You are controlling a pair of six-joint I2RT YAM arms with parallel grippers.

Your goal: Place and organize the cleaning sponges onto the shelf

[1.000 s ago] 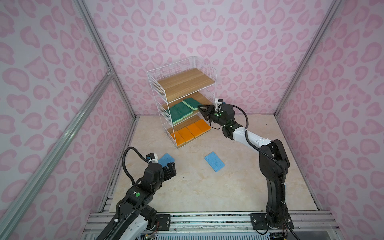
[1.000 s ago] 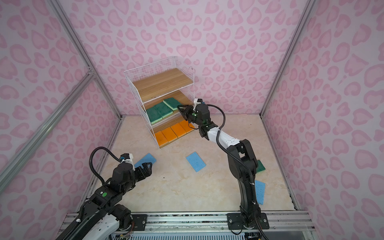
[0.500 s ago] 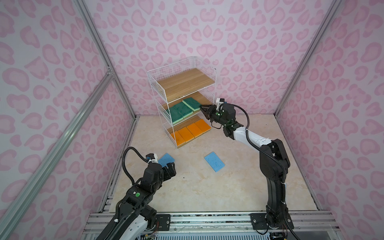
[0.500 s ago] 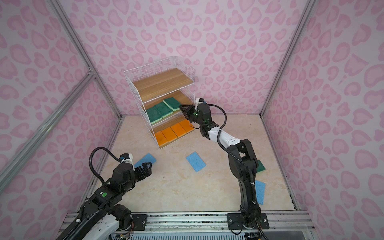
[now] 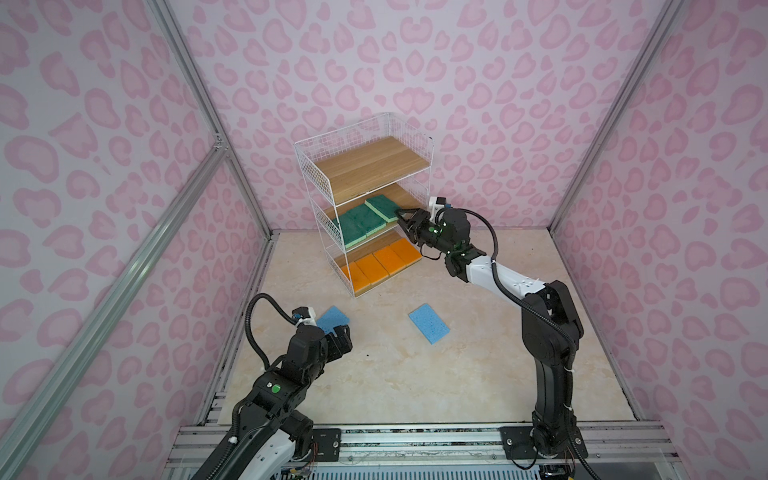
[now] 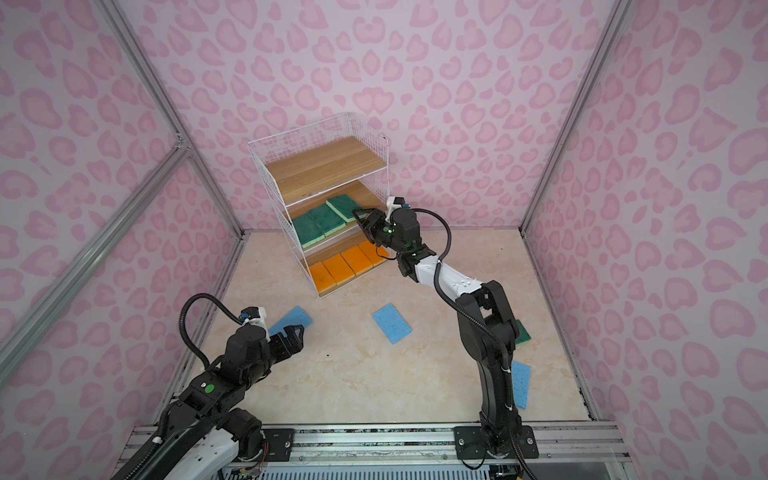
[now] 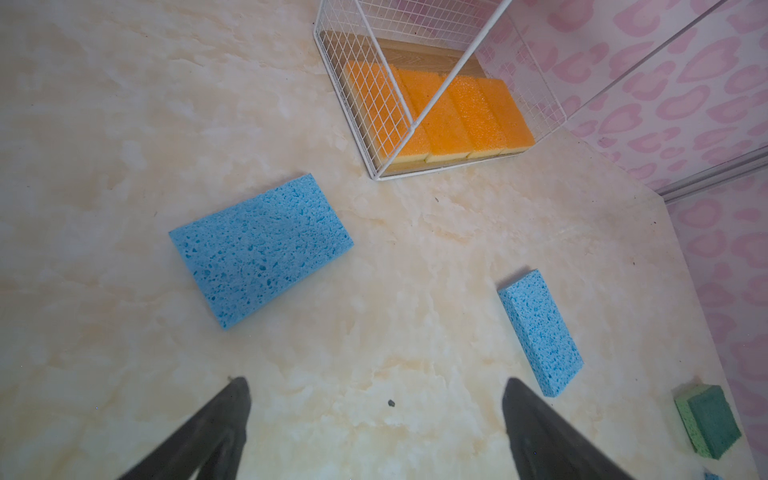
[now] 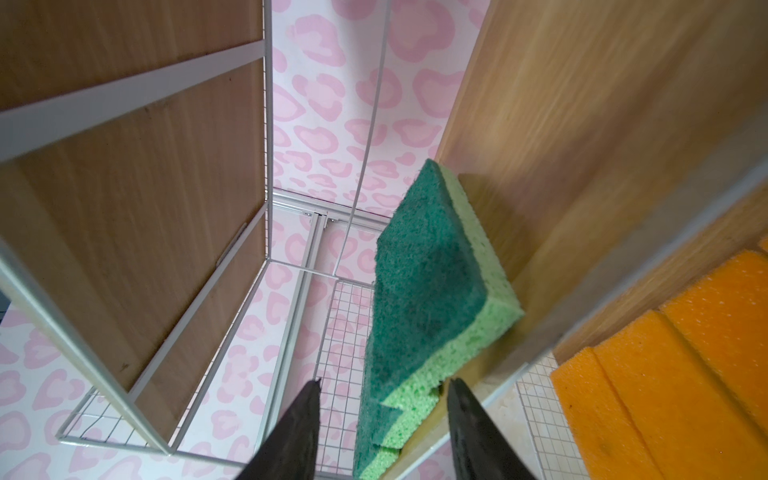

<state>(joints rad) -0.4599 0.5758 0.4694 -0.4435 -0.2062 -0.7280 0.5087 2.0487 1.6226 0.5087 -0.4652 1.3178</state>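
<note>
Right pincer (image 8: 384, 380) stands parted astride the edge of the green sponge (image 8: 424, 282).

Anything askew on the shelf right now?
Yes. On the middle tier of the shelf, the endmost green sponge lies tilted, one end overlapping its neighbour, out of line with that row. The orange row below sits neat.

White wire shelf (image 5: 370, 166) is standing far centre. Four orange sponges (image 5: 380, 264) are lying on its bottom board, green sponges (image 5: 361, 222) on the middle; blue sponges (image 5: 429, 323) are lying on the floor (image 5: 415, 374).
</note>
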